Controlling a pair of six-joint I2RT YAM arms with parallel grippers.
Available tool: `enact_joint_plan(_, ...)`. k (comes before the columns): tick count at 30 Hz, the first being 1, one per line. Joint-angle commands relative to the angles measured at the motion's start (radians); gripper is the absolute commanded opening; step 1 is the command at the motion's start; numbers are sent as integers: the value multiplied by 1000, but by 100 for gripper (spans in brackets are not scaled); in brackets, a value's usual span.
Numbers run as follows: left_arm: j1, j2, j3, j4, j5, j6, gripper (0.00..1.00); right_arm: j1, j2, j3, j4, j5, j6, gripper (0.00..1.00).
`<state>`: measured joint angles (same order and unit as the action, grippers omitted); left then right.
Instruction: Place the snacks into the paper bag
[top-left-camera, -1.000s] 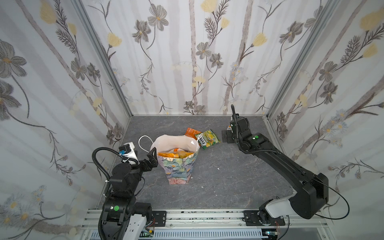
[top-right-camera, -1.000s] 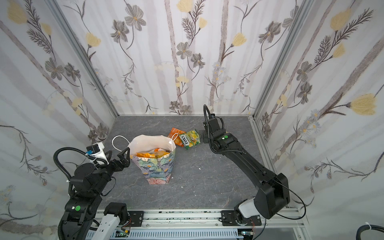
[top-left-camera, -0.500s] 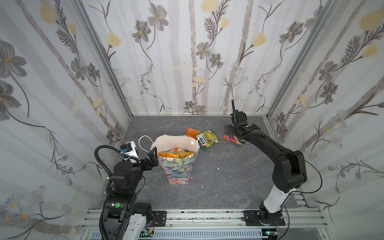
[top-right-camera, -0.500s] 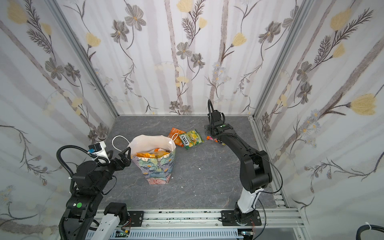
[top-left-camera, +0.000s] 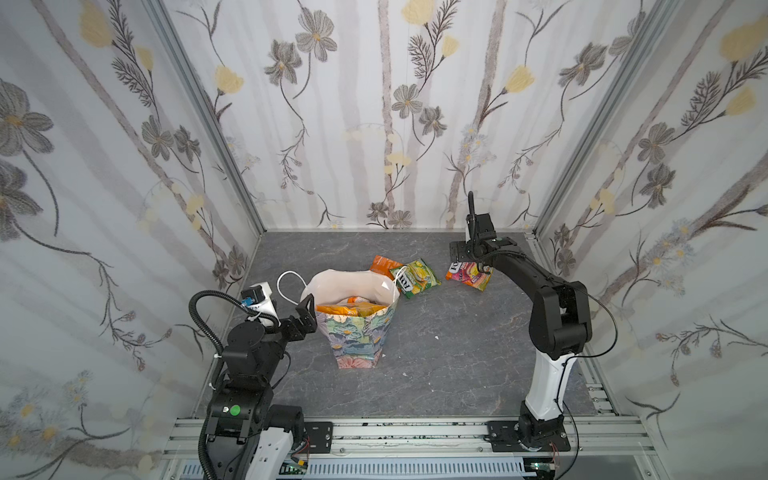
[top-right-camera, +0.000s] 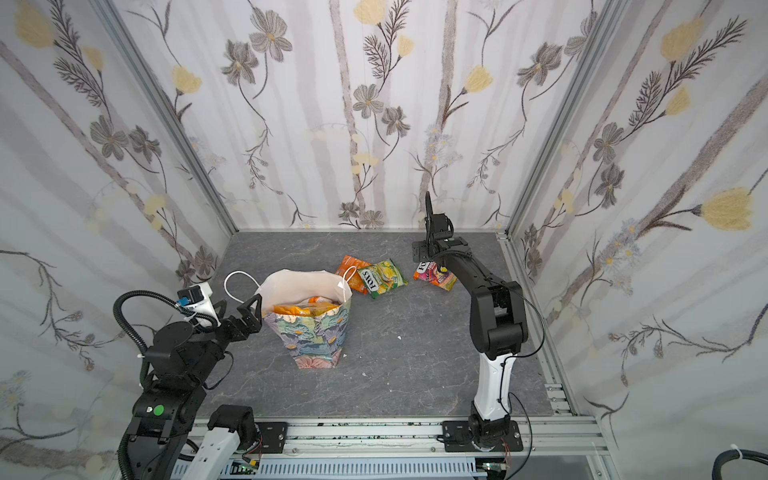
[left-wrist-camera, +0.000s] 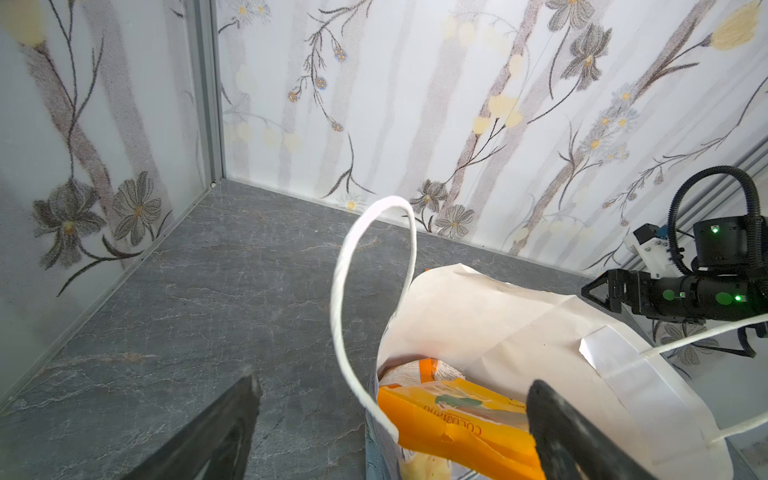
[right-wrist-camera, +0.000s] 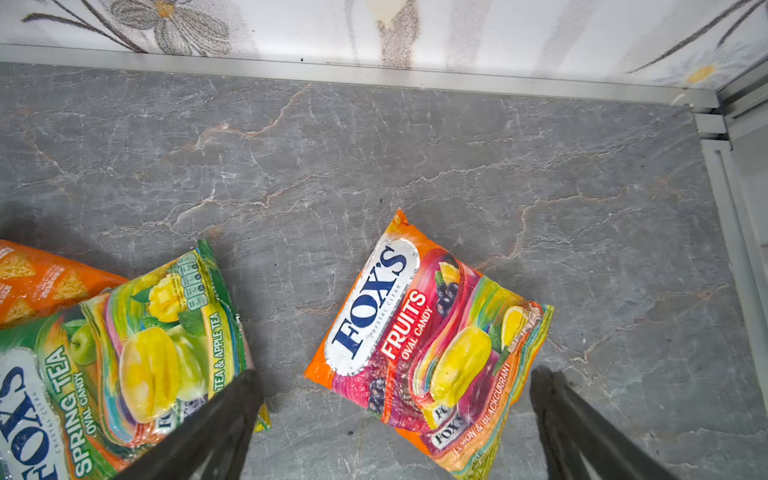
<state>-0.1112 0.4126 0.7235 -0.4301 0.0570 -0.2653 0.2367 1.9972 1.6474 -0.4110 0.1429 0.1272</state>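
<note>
The paper bag (top-left-camera: 359, 336) (top-right-camera: 316, 336) is stood upright a bit left of centre in both top views, mouth open, with a flat orange-yellow box (top-left-camera: 351, 309) (left-wrist-camera: 453, 424) seen sticking up inside it among other wrappers that can't be made out properly.

Three packets are laid flat on the grey table (top-left-camera: 436, 353), up and to the right of the bag. An orange packet (top-left-camera: 384, 264) (right-wrist-camera: 37, 278) is tucked partly under a yellow-green packet (top-left-camera: 415, 278) (right-wrist-camera: 137, 345), both just beside the bag's upper right rim. A pink-and-orange fruits packet (top-left-camera: 469, 274) (right-wrist-camera: 428, 336) is set apart from them, further right.

The right gripper (right-wrist-camera: 395, 376) is hung directly over the fruits packet, jaws spread wide with nothing between them. The tips are well clear of the foil.

The left gripper (left-wrist-camera: 395, 384) (top-left-camera: 305, 316) is parked at the bag's left rim, jaws also spread wide. In the wrist view one finger is seen over the bag's mouth and the other over bare table, with the white cord handle (left-wrist-camera: 345, 291) looped up between them. Nothing is gripped.
</note>
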Motion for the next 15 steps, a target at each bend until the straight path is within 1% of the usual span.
enact_joint_plan(1,2,-4,-2,22,6,-3,100,-12,25,33,14,-43,2,100)
enact_joint_plan(15,1,-8,-4,25,9,-3,100,-23,186,141,-22,-69,-4,100)
